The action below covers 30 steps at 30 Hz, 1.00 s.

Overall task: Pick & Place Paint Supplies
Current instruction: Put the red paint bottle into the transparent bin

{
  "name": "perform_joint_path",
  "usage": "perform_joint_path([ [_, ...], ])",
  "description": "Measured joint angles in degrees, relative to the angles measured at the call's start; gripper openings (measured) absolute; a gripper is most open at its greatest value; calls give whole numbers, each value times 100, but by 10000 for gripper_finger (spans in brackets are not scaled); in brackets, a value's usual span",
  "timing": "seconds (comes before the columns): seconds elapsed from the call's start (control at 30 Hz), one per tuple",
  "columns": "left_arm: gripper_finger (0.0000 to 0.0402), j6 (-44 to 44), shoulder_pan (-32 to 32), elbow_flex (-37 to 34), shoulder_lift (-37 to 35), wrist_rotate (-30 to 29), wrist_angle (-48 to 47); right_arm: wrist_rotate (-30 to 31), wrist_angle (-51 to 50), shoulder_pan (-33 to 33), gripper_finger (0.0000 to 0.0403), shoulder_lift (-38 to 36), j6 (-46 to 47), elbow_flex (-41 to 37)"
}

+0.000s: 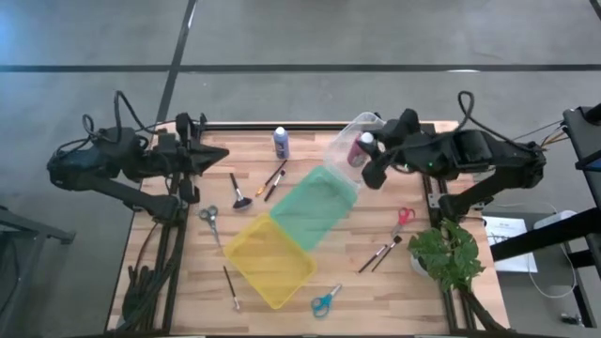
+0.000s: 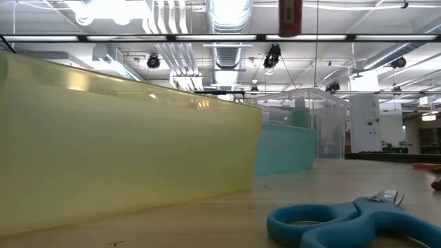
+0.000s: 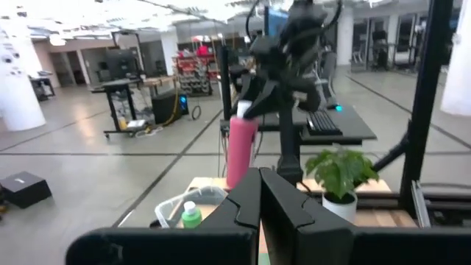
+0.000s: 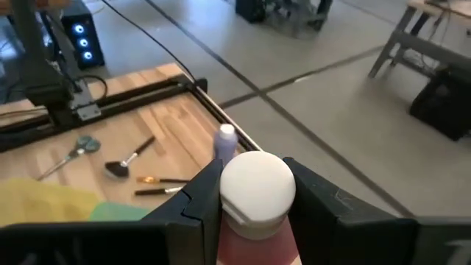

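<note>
My right gripper [image 4: 257, 193] is shut on a pink-red paint bottle [image 3: 241, 151] and holds it in the air over the clear bin [image 1: 343, 143]. A green bottle [image 3: 191, 215] stands inside that bin. The blue-purple bottle [image 1: 281, 143] stands upright on the table's far side. Dark-handled brushes [image 1: 274, 178], a fan brush [image 1: 239, 193] and grey scissors [image 1: 209, 217] lie near my left gripper [image 1: 203, 158], which is shut and touches nothing. Red scissors [image 1: 404, 217], two brushes [image 1: 379, 253], blue scissors [image 1: 326, 301] and one brush [image 1: 230, 286] lie elsewhere. My right gripper pinches the bottle's white cap [image 4: 257, 177] between its two fingers, one on each side. It comes slanting down from the table's right side. The bottle hangs upright below the fingers, its pink body [image 3: 239, 162] lifted clear above the clear bin.
A green bin [image 1: 315, 207] and a yellow bin [image 1: 270, 258] sit in a slanting row with the clear one across the table's middle. A leafy potted plant [image 1: 449, 255] stands at the near right. Bare wood shows at the near left and far middle.
</note>
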Motion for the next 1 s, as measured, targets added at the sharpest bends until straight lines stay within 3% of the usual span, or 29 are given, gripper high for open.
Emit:
perform_joint_path([
  [0.17, 10, 180, 0, 0, 22, -134, 334, -681, 356, -600, 111, -525, -172, -823],
  [0.37, 10, 192, 11, -2, 91, -302, 378, -1149, 1784, -1173, 111, -1239, -607, -2200],
  [0.5, 10, 164, 11, -2, 150, -361, 390, -1475, 2057, -1541, 111, -1445, -597, -2925],
  [1.0, 10, 0, 15, -4, 393, -517, 529, -2408, 3679, -2341, 111, -2211, -431, -4800],
])
